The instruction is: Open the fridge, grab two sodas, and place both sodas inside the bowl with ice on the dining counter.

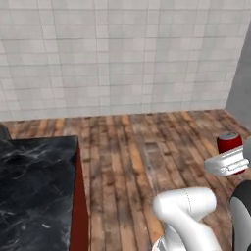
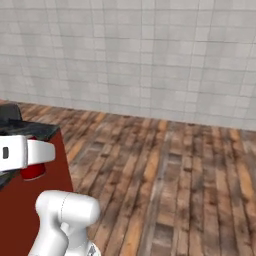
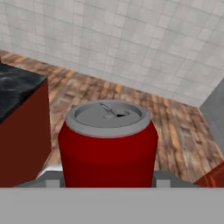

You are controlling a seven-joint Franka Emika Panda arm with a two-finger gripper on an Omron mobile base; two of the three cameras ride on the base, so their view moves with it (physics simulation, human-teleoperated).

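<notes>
A red soda [image 3: 108,144] with a silver top stands upright between my gripper's [image 3: 108,180] fingers, which are shut on its lower body. From the left base the soda [image 1: 229,141] pokes up above the white hand of the gripper [image 1: 229,158], held in the air over the wood floor. The right base view shows the soda [image 2: 33,172] hanging under the hand beside the dining counter [image 2: 31,131]. The counter's black marble top [image 1: 34,186] lies to the left. A grey side wall of the room [image 1: 241,83] fills the right edge. The bowl with ice is out of view.
Brown plank floor [image 1: 147,152] stretches between the counter and the grey-white tiled wall [image 1: 122,54]. The counter's red side panel [image 1: 79,211] drops straight down to the floor. A dark object [image 1: 3,131] sits at the counter's far left end.
</notes>
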